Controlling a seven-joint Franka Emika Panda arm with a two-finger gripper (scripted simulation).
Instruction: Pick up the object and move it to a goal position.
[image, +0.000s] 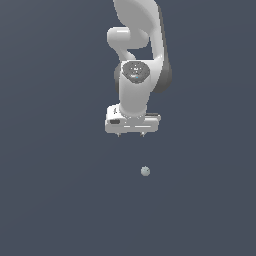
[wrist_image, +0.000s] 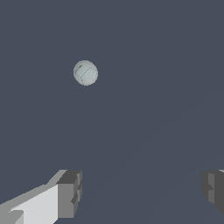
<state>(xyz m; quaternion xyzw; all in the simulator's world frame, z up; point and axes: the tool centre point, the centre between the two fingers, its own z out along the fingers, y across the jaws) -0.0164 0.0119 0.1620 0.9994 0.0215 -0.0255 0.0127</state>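
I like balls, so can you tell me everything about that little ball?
The ball is tiny, round and pale grey-green, much smaller than the gripper. In the wrist view it looks smooth, with a few faint thin lines on it. It sits alone on the plain dark grey surface, a little toward the exterior view's right of the open gripper. Nothing grips or touches it.

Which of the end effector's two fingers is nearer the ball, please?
In the wrist view, the finger with the white body is nearer the ball; the other finger sits across the wide gap. The end effector is open, empty.
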